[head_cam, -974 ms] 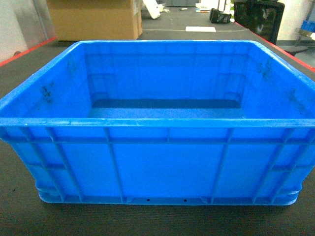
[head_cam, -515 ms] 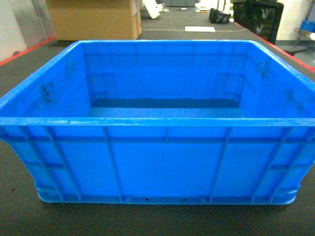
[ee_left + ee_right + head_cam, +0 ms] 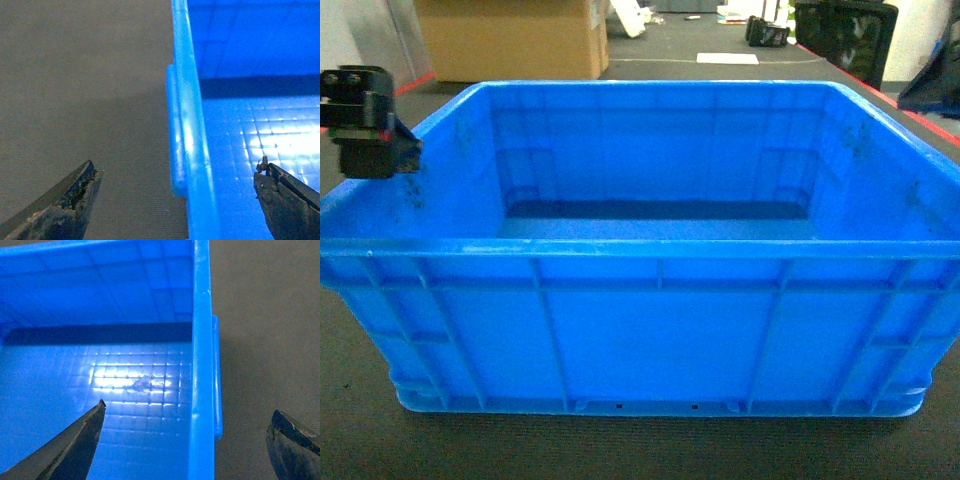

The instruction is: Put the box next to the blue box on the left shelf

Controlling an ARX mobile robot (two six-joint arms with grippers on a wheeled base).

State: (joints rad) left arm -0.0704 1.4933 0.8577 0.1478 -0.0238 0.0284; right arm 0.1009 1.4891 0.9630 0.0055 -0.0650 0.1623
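The left claw (image 3: pixel 175 200) is hanging wide open over the left wall of the box (image 3: pixel 640 300), one dark fingertip (image 3: pixel 75 200) sitting out over the dark floor mat (image 3: pixel 75 100) and the other over the box's gridded bottom, so the thick rim is running straight up between them. Neither tip is touching the plastic. The right claw (image 3: pixel 192 440) is doing the mirror of that on the right wall: spread open, one finger (image 3: pixel 75 445) hanging inside the box, the other outside above the mat, with the rim and its side handle ledge between.

The wrist cameras are giving the straddle over each rim, which the head camera is showing only in part; there, only the left arm's black gripper is poking in by the box's far left corner, and a dark sliver at the right edge may be the right arm, though I cannot tell.

The head camera is in turn showing the whole box sitting flat on the mat, open top up, with a cardboard carton (image 3: pixel 510 40) standing well behind it.
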